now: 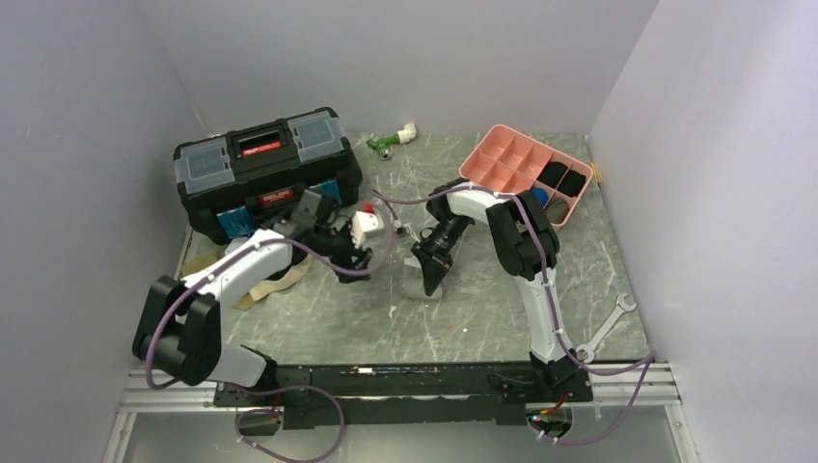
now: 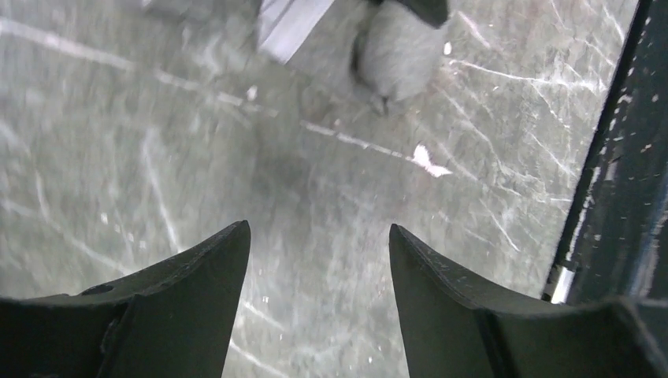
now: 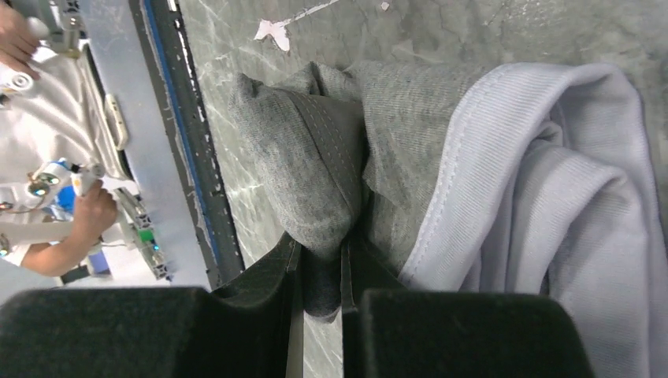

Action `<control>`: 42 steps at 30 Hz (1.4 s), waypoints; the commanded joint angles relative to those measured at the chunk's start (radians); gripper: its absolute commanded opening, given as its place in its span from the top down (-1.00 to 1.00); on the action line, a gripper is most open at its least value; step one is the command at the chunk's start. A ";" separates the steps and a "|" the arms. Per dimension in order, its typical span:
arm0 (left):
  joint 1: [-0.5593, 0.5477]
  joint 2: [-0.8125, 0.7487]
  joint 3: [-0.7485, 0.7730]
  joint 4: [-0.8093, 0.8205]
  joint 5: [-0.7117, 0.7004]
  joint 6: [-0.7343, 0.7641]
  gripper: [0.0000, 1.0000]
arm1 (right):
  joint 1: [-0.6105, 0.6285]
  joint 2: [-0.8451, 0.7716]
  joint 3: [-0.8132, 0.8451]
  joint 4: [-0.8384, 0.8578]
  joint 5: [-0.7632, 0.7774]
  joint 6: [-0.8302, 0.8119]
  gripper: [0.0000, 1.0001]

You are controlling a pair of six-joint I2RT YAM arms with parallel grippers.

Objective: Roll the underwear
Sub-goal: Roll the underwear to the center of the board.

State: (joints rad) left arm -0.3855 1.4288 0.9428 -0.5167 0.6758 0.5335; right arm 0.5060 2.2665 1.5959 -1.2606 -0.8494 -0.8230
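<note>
top external view, from my left: the black toolbox [image 1: 265,174] sits at the back left of the table [image 1: 318,328]. a tan cloth [image 1: 259,289] lies flat in front of it, partly under my left arm. on the left wrist camera my left gripper [image 2: 319,260] stands open with nothing between its fingers, only bare table below. the grey underwear [image 2: 398,55] shows near the top edge of that view, well apart from the fingers. moving right, my right gripper [image 1: 431,275] is near the middle of the table, pointing down. on the right wrist camera it is clamped tight on a fold of the grey underwear, which is bunched up on the table and has its white waistband on the right. further right at the back, the pink tray [image 1: 502,159] holds two black rolls [image 1: 555,174] in its end compartments. a wrench [image 1: 608,328] lies near the front right.
</note>
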 commanded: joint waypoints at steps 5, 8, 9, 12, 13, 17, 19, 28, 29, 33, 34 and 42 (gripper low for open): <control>-0.324 0.004 -0.002 0.250 -0.298 0.090 -0.46 | -0.014 0.055 0.025 0.029 0.004 -0.075 0.88; -0.396 0.064 0.033 0.284 -0.328 0.101 -0.46 | -0.014 0.056 0.026 0.029 0.004 -0.068 0.86; -0.417 0.085 0.040 0.292 -0.341 0.104 -0.47 | -0.013 0.053 0.019 0.036 0.004 -0.063 0.87; -0.469 0.135 0.050 0.326 -0.386 0.120 -0.47 | -0.014 0.045 0.002 0.054 0.009 -0.048 0.86; -0.479 0.147 0.048 0.338 -0.395 0.122 -0.48 | -0.014 0.043 -0.002 0.059 0.011 -0.046 0.86; -0.507 0.195 0.057 0.356 -0.423 0.126 -0.48 | -0.013 0.034 -0.008 0.068 0.010 -0.041 0.85; -0.513 0.216 0.058 0.370 -0.428 0.127 -0.49 | -0.014 0.026 -0.011 0.073 0.012 -0.037 0.85; -0.527 0.319 0.100 0.359 -0.414 0.127 -0.40 | -0.014 0.012 -0.022 0.087 0.018 -0.027 0.85; -0.528 0.327 0.103 0.353 -0.408 0.124 -0.35 | -0.015 0.009 -0.023 0.088 0.021 -0.026 0.85; -0.527 0.351 0.096 0.327 -0.391 0.122 -0.06 | -0.014 -0.004 -0.029 0.097 0.028 -0.018 0.84; -0.529 0.353 0.091 0.321 -0.388 0.123 0.07 | -0.014 -0.011 -0.031 0.100 0.032 -0.015 0.83; -0.525 0.390 0.096 0.239 -0.337 0.136 1.00 | -0.015 -0.077 -0.049 0.133 0.061 0.025 0.64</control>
State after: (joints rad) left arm -0.9089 1.7672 1.0164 -0.2131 0.2943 0.6537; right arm 0.4877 2.2459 1.5585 -1.2255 -0.8654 -0.7906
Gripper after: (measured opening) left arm 0.134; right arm 0.162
